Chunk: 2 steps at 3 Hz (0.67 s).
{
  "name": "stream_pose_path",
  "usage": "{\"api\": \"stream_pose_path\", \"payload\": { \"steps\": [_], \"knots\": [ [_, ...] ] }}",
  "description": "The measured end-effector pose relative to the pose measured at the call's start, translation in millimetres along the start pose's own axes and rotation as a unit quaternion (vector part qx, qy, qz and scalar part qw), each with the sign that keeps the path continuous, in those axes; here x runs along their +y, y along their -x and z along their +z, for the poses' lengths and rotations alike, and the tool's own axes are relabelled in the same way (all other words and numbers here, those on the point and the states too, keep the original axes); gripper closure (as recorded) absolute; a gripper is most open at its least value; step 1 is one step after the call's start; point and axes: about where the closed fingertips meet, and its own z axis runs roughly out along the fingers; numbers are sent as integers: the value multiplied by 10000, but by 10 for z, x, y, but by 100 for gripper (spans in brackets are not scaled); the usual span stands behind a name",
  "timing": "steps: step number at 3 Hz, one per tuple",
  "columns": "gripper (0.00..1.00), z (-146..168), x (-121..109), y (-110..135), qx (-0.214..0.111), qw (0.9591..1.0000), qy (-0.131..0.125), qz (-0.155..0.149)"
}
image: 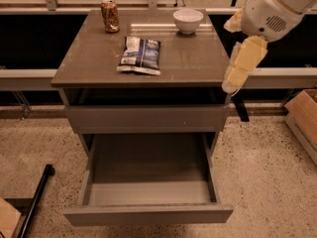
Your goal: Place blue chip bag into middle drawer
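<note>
The blue chip bag lies flat on the cabinet top, left of centre, dark blue with white patches. The middle drawer is pulled out below, and its grey floor is bare. My gripper hangs from the white arm at the upper right. It is just off the cabinet top's right front corner, well to the right of the bag and not touching it. Nothing shows in the gripper.
A brown-gold drink can and a white bowl stand at the back of the cabinet top. A closed plain drawer front sits above the open drawer. A cardboard box is on the floor at right, a black bar at lower left.
</note>
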Motion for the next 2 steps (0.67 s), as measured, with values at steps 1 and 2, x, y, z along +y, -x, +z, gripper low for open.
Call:
{"api": "stream_pose_path", "payload": {
  "steps": [1,2],
  "knots": [
    [0,5,-44,20,-45,10000,-24,-1],
    [0,35,-34,-2,-101,9998,3,151]
  ]
}}
